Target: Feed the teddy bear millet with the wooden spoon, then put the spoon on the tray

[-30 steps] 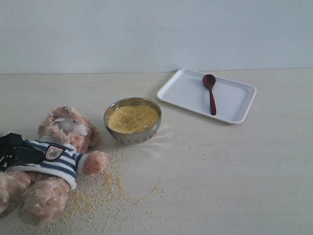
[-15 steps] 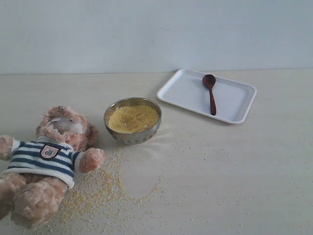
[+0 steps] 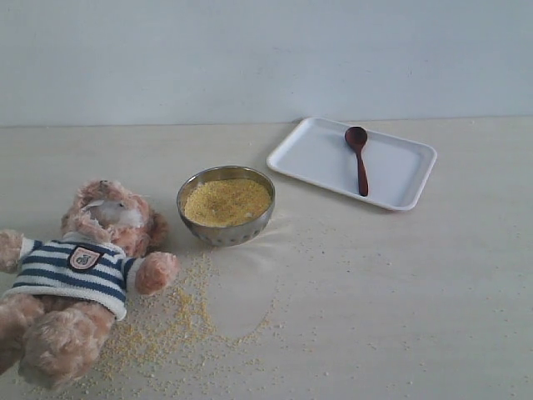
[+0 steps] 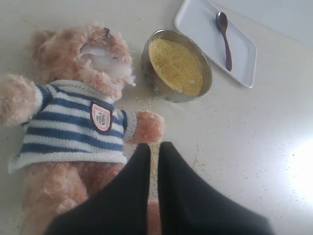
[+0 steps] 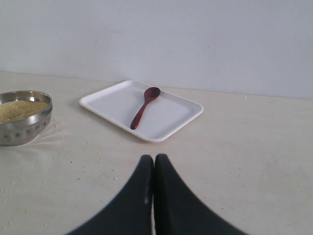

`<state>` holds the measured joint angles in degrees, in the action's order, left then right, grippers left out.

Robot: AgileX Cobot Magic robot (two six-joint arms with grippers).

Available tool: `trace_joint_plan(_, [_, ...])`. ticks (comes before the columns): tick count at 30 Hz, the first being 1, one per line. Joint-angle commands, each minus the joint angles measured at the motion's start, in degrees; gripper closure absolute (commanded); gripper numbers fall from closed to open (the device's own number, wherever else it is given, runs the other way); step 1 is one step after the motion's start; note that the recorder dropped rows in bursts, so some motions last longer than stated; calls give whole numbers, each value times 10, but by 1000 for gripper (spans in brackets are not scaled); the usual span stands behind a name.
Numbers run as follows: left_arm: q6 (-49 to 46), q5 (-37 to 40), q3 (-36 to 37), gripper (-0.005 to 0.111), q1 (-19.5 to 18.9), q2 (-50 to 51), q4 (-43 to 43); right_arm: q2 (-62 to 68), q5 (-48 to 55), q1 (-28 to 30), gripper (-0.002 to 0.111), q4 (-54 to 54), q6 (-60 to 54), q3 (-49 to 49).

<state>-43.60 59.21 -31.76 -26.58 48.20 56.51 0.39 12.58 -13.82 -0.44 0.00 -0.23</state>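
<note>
The teddy bear (image 3: 79, 271) lies on its back at the table's left, in a navy-and-white striped sweater (image 4: 73, 122). Millet (image 3: 226, 201) fills a steel bowl (image 3: 226, 229) at centre, and loose grains (image 3: 166, 329) are scattered beside the bear. The wooden spoon (image 3: 360, 158) rests on the white tray (image 3: 316, 154) at the back right. My left gripper (image 4: 154, 145) is shut and empty, hovering above the bear's legs. Also shut and empty, my right gripper (image 5: 154, 157) is short of the tray (image 5: 112, 100) and spoon (image 5: 143, 106). Neither gripper shows in the exterior view.
A pale wall (image 3: 266, 58) runs along the table's far edge. The bowl (image 5: 22, 122) stands to one side of the right gripper. Fine grains speckle the tabletop (image 3: 400, 300) in front of the bowl.
The left arm, which covered the bear's arm a second ago, has left the exterior view. The bear shifted slightly, then lay still. The spoon, tray and bowl have not moved.
</note>
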Motion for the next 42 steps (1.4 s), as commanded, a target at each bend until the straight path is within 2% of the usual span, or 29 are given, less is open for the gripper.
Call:
trace_joint_plan(1, [0, -26, 4, 101, 27, -18, -6, -4, -3, 1, 108, -1, 0, 2])
trace_joint_plan(4, [0, -69, 4, 101, 66, -49, -7, -4, -3, 1, 108, -1, 0, 2])
trace_joint_plan(8, [0, -145, 12, 101, 143, -102, -6, -4, -3, 1, 108, -1, 0, 2])
trace_joint_plan(10, [0, -175, 22, 101, 169, -134, -5, -4, -3, 1, 108, -1, 0, 2])
trace_joint_plan(17, [0, -235, 92, 101, 227, -284, -5, -4, -3, 1, 108, -1, 0, 2])
trace_joint_plan(26, [0, -316, 223, 101, 259, -436, -5, -4, -3, 1, 108, -1, 0, 2])
trace_joint_plan(32, [0, -340, 300, 101, 284, -482, 1, -4, -3, 1, 108, -1, 0, 2])
trace_joint_plan(37, [-4, -348, 318, 101, 298, -482, 1, -4, -3, 1, 108, -1, 0, 2])
trace_joint_plan(42, [-69, -362, 318, 101, 298, -482, -2, -4, -3, 1, 108, -1, 0, 2])
